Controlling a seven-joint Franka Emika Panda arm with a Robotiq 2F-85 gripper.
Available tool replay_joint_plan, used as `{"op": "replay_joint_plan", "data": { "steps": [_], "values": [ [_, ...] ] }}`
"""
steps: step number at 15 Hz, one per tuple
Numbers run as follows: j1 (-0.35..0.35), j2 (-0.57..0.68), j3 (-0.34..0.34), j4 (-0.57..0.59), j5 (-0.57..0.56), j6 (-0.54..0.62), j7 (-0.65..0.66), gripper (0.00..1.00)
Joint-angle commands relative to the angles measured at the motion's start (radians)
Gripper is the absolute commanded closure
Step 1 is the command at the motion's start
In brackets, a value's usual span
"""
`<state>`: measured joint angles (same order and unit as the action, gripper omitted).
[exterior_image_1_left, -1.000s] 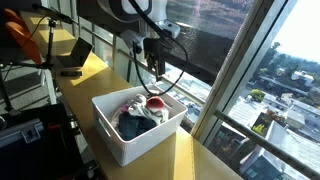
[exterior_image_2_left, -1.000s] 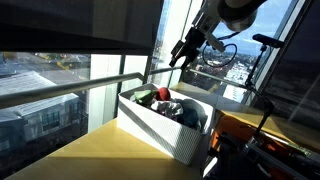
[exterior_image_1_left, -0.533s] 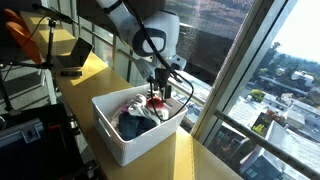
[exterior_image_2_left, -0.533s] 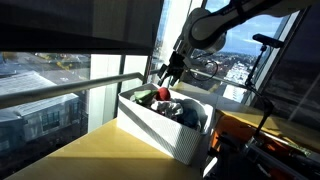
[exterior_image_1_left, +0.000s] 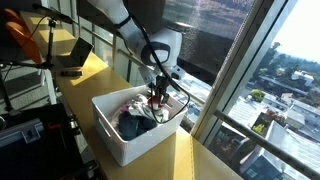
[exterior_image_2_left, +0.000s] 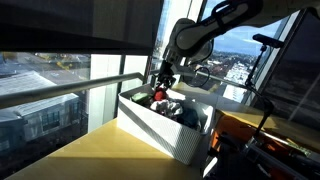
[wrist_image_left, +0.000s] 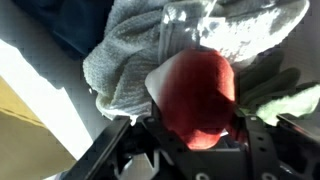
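Gripper (wrist_image_left: 190, 128): one, jaws flanking one red item (wrist_image_left: 195, 85); clamped or not, cannot tell. Grey cloth (wrist_image_left: 125, 60): one, beside. White bin (exterior_image_1_left: 112, 142): one, beneath.

A red soft thing (wrist_image_left: 195, 95) sits between the two black fingers (wrist_image_left: 115, 148) of the gripper (wrist_image_left: 190, 140). A grey cloth (wrist_image_left: 125, 60) touches it and lies against the bin's white wall (wrist_image_left: 40, 85). A green cloth (wrist_image_left: 288, 95) peeks out beside it.
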<state>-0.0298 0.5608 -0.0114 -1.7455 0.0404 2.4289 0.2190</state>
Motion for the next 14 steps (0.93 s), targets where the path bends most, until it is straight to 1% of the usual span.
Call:
{"op": "replay_joint_plan", "data": {
  "steps": [1, 5, 6, 7, 8, 11, 14],
  "values": [
    [0.052, -0.146, -0.001, -0.060, 0.031, -0.105, 0.074, 0.69],
    [0.118, -0.309, 0.034, -0.128, 0.040, -0.169, 0.134, 0.96],
    [0.140, -0.344, 0.047, -0.142, 0.038, -0.176, 0.149, 0.98],
    [0.166, -0.372, 0.062, -0.153, 0.030, -0.181, 0.171, 0.95],
    [0.190, -0.394, 0.084, -0.166, 0.029, -0.174, 0.186, 0.97],
    [0.248, -0.363, 0.144, -0.188, 0.023, -0.110, 0.194, 0.95],
    [0.277, -0.317, 0.167, -0.242, 0.026, -0.053, 0.178, 0.95]
  ]
}}
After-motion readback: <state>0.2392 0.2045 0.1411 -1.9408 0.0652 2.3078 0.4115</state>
